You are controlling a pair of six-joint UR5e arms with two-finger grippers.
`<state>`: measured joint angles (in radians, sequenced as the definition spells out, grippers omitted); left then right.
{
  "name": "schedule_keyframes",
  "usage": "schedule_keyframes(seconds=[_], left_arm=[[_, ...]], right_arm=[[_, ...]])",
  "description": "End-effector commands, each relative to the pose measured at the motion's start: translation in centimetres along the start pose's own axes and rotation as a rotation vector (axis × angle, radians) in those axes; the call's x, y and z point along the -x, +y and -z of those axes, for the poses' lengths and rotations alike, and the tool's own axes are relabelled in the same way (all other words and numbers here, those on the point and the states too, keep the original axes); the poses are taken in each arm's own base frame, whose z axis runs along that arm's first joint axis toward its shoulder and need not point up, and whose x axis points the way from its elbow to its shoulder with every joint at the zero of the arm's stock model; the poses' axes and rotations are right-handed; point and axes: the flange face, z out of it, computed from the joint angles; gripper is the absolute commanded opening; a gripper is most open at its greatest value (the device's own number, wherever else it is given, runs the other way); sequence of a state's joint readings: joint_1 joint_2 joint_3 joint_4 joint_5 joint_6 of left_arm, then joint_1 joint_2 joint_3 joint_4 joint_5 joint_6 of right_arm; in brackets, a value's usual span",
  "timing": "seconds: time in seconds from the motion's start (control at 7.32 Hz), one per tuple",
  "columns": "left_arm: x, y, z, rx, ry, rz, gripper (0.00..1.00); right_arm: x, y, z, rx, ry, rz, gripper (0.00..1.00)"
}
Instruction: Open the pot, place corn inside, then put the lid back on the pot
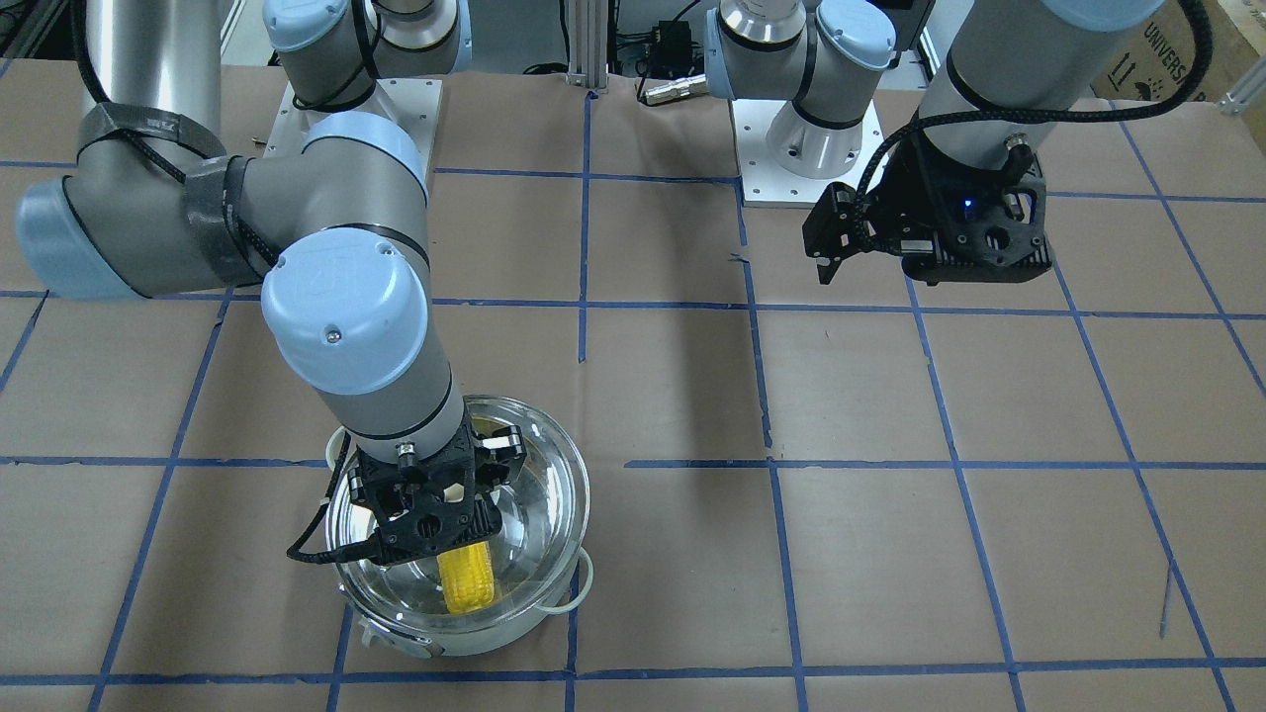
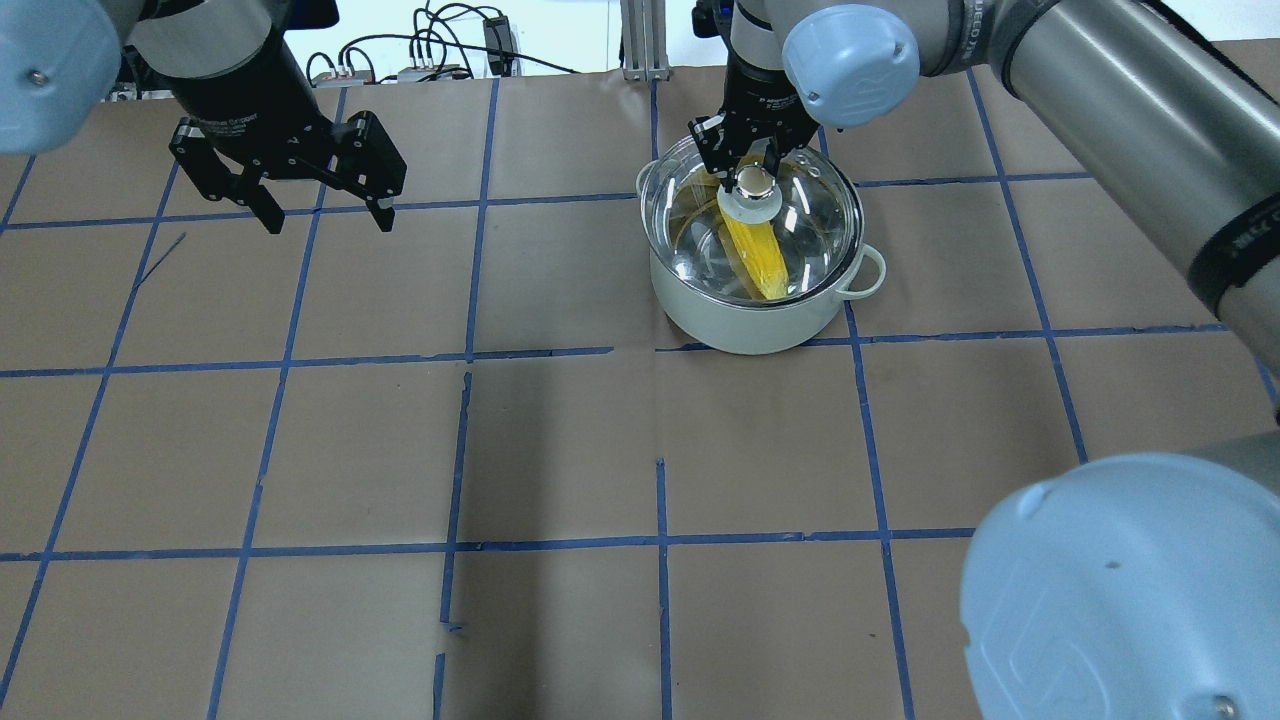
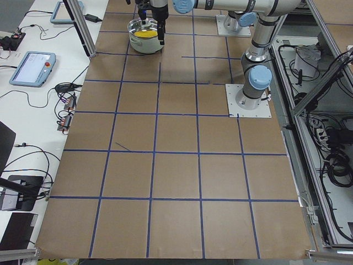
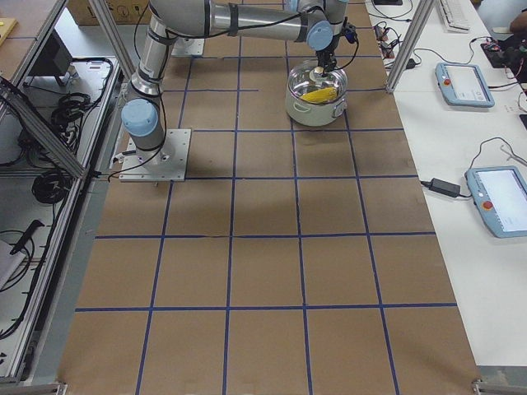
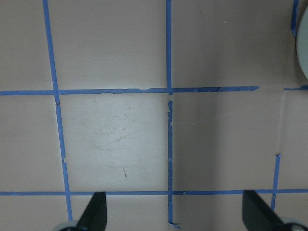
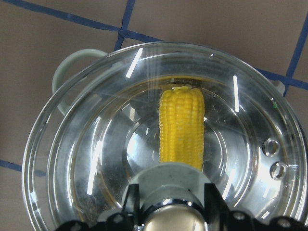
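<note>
Quick status from me, the two-armed one. The pot (image 2: 745,320) sits on the worktop (image 2: 560,450) on my right side, out in the half away from my base, right by a crossing of the blue tape lines (image 2: 560,545). One of its loop handles (image 2: 868,272) sticks out to the side. The corn (image 6: 182,120) is inside, lying on the shiny bottom. I can see it plainly through the glass, with one blunt end pointing away from my wrist camera and the other end running under the knob (image 2: 753,183). The lid (image 2: 810,215) is on top of the pot, its rim sitting roughly over the pot's rim; from the front camera it looks a touch off-centre, but I can't say whether it's fully seated. My right jaws come down from above and pinch the lid by its knob. In the wrist view the black fingers (image 6: 131,207) sit tight against either side of the grey collar (image 6: 168,175). My left jaws are well apart from all that, over on the other side, hovering above plain brown paper and tape lines and spread wide. The two fingertips (image 5: 94,211) show far apart at the bottom of that wrist view, and just a sliver of the pot pokes in at its edge.
</note>
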<state>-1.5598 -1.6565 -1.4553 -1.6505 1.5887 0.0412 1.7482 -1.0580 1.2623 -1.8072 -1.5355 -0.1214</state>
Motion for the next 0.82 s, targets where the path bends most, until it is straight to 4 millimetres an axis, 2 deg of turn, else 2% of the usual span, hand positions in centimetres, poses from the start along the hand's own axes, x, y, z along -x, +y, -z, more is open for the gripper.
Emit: schedule_keyframes(seconds=[0.0, 0.68], left_arm=[[-0.01, 0.00, -0.08, -0.012, -0.001, -0.011, 1.00], [-0.01, 0.01, -0.10, -0.010, -0.001, -0.011, 1.00]], right_arm=[[-0.28, 0.02, 0.14, -0.002, 0.000, 0.008, 0.40], [-0.84, 0.10, 0.04, 0.001, 0.003, 0.016, 0.40]])
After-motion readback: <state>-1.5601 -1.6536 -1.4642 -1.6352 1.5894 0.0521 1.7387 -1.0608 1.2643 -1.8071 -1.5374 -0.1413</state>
